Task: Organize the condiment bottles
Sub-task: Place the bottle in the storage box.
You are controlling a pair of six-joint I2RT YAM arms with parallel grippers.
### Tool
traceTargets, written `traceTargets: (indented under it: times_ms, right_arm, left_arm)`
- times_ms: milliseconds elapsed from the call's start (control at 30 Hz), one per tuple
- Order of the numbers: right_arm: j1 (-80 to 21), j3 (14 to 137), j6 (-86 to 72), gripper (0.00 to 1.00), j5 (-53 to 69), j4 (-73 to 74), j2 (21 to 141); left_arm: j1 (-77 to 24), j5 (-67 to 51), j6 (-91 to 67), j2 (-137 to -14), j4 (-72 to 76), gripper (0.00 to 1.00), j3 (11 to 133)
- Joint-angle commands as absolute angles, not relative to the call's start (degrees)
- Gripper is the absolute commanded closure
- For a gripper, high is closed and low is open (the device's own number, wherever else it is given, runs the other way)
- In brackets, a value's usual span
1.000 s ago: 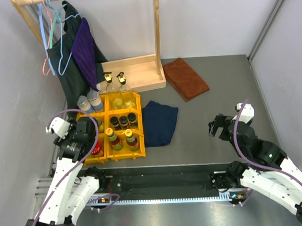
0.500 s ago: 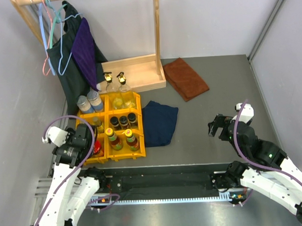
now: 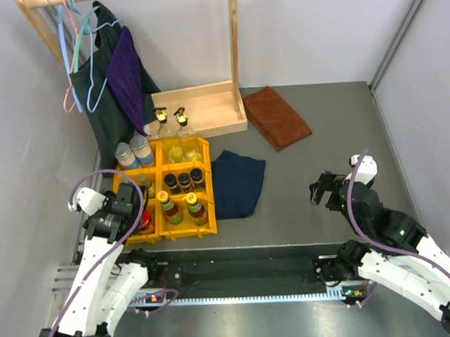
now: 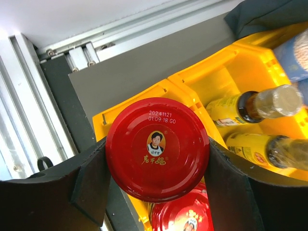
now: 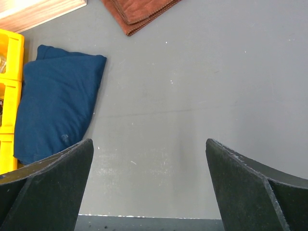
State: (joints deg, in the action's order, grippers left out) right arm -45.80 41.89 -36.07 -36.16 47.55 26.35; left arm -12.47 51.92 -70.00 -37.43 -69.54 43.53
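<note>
My left gripper (image 3: 125,210) is shut on a red-lidded jar (image 4: 157,149) and holds it over the near-left compartment of the yellow bins (image 3: 204,150). A second red-lidded jar (image 4: 185,217) sits just below it in the same compartment. The other bins hold yellow-capped sauce bottles (image 3: 167,202), dark black-capped bottles (image 3: 182,179) and white-lidded jars (image 3: 133,149). Two clear gold-topped bottles (image 3: 171,116) stand in the back compartment of the bins, in front of the wooden base. My right gripper (image 3: 319,189) is open and empty over bare table; it also shows in the right wrist view (image 5: 149,144).
A blue cloth (image 3: 238,183) lies right of the bins and a brown cloth (image 3: 277,115) lies at the back. A wooden rack (image 3: 208,102) with hanging clothes (image 3: 122,76) stands at the back left. Walls close in on both sides.
My left arm has drawn toward the near left with the red-lidded jar in its grip. The right arm has not moved.
</note>
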Motion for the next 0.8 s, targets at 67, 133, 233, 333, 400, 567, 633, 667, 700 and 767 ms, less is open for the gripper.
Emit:
traceTargets:
  times_ms: [67,133,233,333,400,567,633,667,700,767]
  right_arm:
    - [-45.35,42.1,-35.77,0.01,-36.3,46.23,25.49]
    - [-45.26,42.1,-35.77,0.01,-36.3,46.06,25.58]
    - [-45.26,42.01,-35.6,0.01,-36.3,45.88,25.58]
    - [-45.26,41.92,-35.68,0.01,-36.3,45.7,25.66]
    - [-45.35,41.92,-35.6,0.01,-36.3,45.88,25.75]
    - [-45.18,42.1,-35.51,0.01,-36.3,45.97,25.66]
    - [-45.26,42.1,-35.6,0.01,-36.3,46.05,25.66]
    - [-45.26,42.1,-35.6,0.01,-36.3,45.97,25.66]
    - [-45.35,42.1,-35.6,0.01,-36.39,46.05,25.58]
    - [-45.26,42.1,-35.6,0.01,-36.39,46.05,25.66]
  left_arm:
    - [-12.39,54.85,-75.58,-40.69,-62.14,0.97,40.44]
    - [-12.39,54.58,-76.11,-40.87,-61.44,0.95,39.73]
    - [-12.39,54.14,-76.2,-40.61,-60.21,0.92,38.41]
    - [-12.39,53.88,-76.38,-40.96,-59.5,0.86,37.09]
    - [-12.39,53.53,-76.2,-41.04,-58.8,0.68,36.65]
    - [-12.39,53.26,-75.32,-40.96,-57.57,0.35,35.86]
    - [-12.39,53.26,-74.97,-41.04,-57.74,0.27,36.3]
    - [-12.39,53.26,-74.8,-41.04,-57.83,0.2,36.56]
    - [-12.39,53.26,-74.53,-40.87,-57.92,0.16,36.82]
    - [-12.39,53.44,-74.18,-40.69,-58.36,0.04,37.79]
